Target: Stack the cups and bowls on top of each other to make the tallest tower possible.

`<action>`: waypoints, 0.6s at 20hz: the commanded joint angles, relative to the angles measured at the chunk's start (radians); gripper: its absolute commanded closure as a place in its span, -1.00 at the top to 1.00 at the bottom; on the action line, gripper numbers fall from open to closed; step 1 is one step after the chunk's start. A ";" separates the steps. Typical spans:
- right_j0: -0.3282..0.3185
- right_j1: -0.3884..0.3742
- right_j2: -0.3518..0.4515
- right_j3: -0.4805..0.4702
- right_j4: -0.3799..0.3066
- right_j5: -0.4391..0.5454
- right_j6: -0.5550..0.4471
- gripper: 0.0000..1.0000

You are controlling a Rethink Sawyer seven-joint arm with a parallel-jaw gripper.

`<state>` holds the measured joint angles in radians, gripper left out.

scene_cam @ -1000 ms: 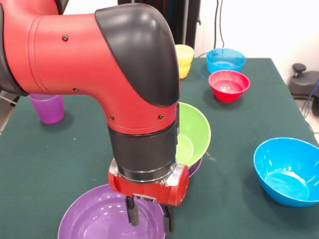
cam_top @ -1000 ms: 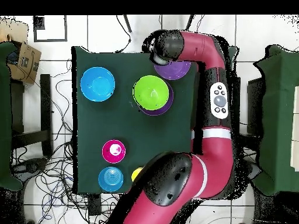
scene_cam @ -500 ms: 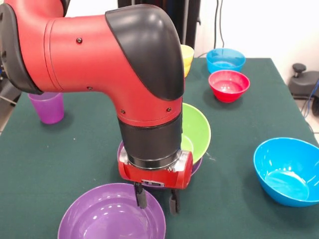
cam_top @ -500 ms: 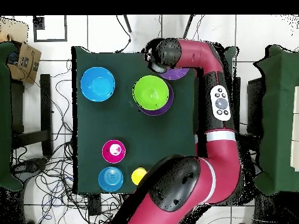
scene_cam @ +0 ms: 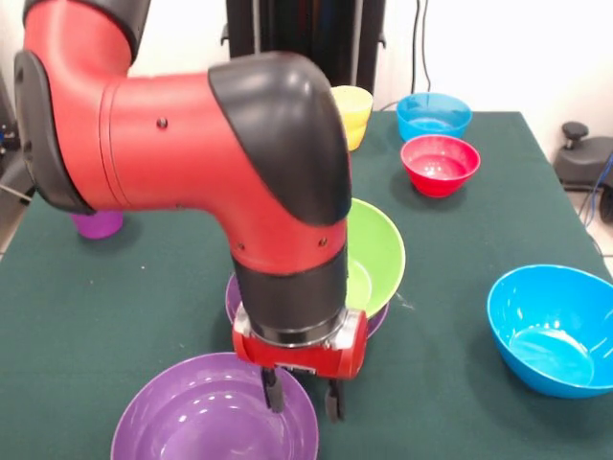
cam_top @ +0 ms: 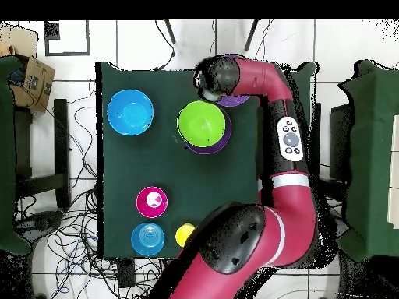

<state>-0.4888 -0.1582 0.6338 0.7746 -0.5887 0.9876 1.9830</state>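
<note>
Since the earlier frame the gripper (scene_cam: 305, 402) has been shifted rightward at lower centre, fingers apart astride the rim of the large glossy purple plastic bowl (scene_cam: 206, 422), which should be clamped squarely before lifting.

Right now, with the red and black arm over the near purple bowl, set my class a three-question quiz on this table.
1. True or false: the glossy lime green plastic bowl sits nested in a purple plastic bowl.
2. Which bowl's rim lies between the fingers of the robot's gripper? A) the large blue plastic bowl B) the large purple plastic bowl at the near edge C) the small red plastic bowl
3. Fill in: the small light blue plastic bowl stands just behind the small ____ bowl.

Key: 1 true; 2 B; 3 red.
</note>
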 commanded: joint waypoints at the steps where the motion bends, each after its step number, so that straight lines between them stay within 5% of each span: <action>1: 0.019 0.149 0.011 -0.055 -0.108 -0.088 -0.378 1.00; 12: 0.041 0.245 0.035 -0.185 -0.107 -0.107 -0.440 1.00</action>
<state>-0.4758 -0.0457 0.6481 0.6356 -0.6039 0.9375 1.8714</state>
